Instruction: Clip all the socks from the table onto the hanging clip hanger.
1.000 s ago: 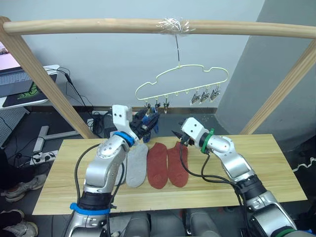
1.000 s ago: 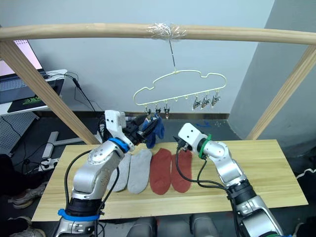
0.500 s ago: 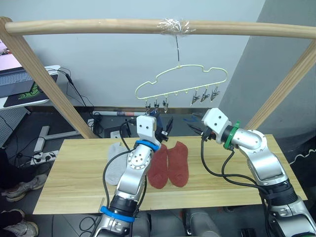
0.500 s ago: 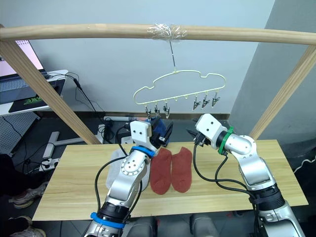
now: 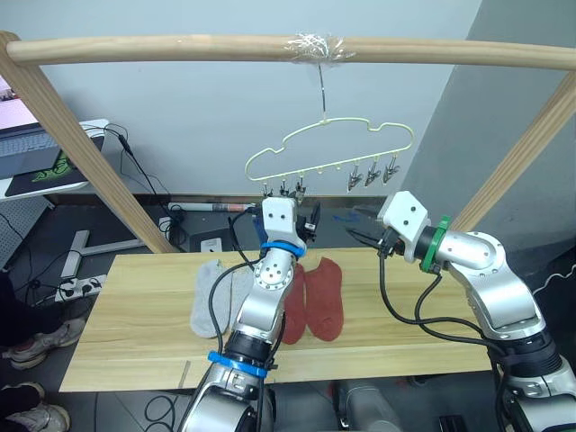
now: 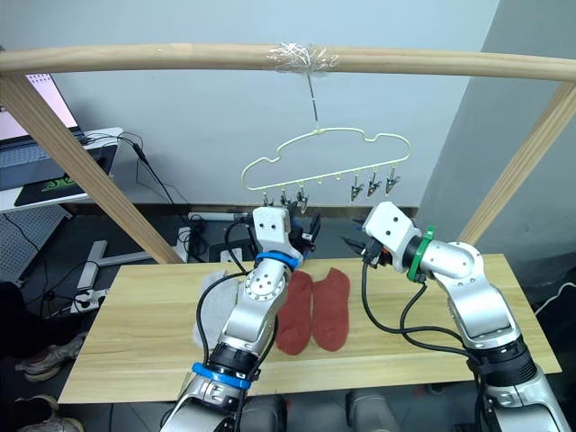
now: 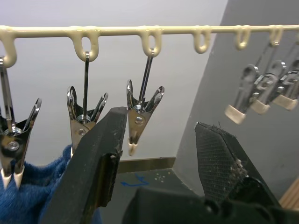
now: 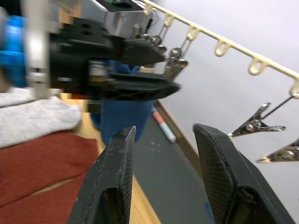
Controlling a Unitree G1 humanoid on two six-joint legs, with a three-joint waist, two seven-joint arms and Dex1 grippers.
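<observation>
The pale yellow clip hanger [image 5: 333, 148] hangs by its hook from the wooden pole [image 5: 180, 47]. My left gripper [image 7: 161, 123] is raised to its left clips and stands open, with the third clip [image 7: 140, 116] between its fingers. A blue sock [image 7: 28, 196] hangs right under the leftmost clip [image 7: 11, 140]; whether that clip bites it, I cannot tell. My right gripper [image 8: 163, 130] is open and empty in the air, to the right of the left gripper [image 5: 306, 219]. Two grey socks [image 5: 211, 292] and two rust red socks [image 5: 324, 297] lie flat on the table [image 5: 135, 315].
Three more clips [image 5: 369, 173] hang bunched at the hanger's right end. Slanted wooden frame legs [image 5: 63, 144] stand at both ends of the table. A laptop [image 5: 27, 153] sits on a side desk at far left. Cables trail over the floor behind the table.
My left gripper moved right by the hanger's left clips and now stands open. My right gripper rose higher and moved right.
</observation>
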